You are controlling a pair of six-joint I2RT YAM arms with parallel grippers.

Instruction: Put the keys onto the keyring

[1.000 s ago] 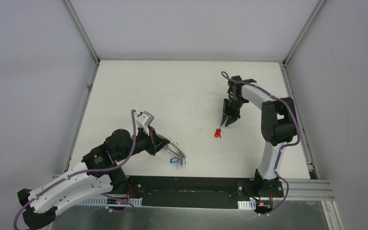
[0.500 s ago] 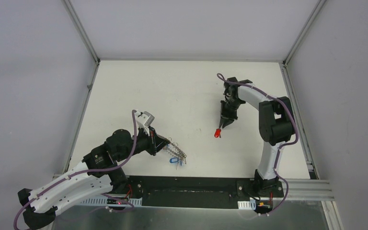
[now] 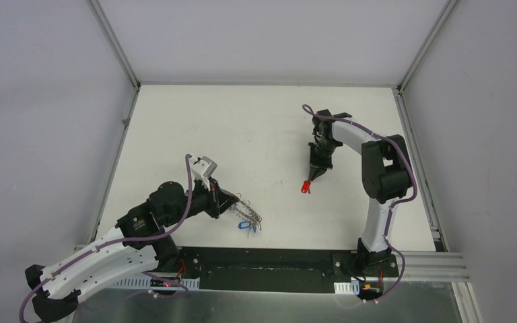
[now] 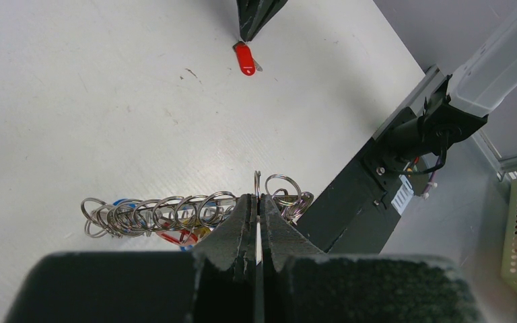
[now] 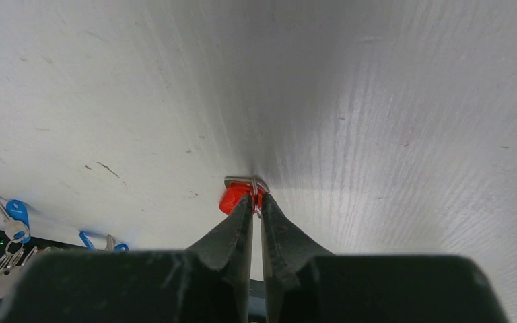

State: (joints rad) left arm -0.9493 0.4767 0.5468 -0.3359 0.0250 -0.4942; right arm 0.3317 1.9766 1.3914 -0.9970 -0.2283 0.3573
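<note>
**Both end effectors closed, one on the keyring and one at the red key**

Over the near left part of the desk (image 3: 242, 128) the left end effector (image 4: 257, 202) is fully closed. Its two fingers press a thin edge of grey metal between them, and this edge belongs to the keyring (image 4: 175, 214). The keyring is held on its edge, so from the left wrist camera I see mostly a row of small wire loops. They spread to the left of the fingers, and a few more show at the right. Some coloured tags hang under the loops, but they are too much hidden to count. A blue key (image 3: 245, 227) hangs above the desk from the near side of the keyring, close to the black base rail (image 3: 269, 259).

The red key (image 5: 231, 200) is well apart from the keyring, to the right and a little farther, about in the middle of the desk. It lies flat on the surface. The right end effector (image 5: 256, 200) points down at it from the far side. Its fingers are closed to a very thin slit, and the tips meet on the metal part at the end of the red tag. A small piece of grey metal shows between the tips, so it seems to pinch the key there. I cannot tell whether the key is already off the surface.
</note>
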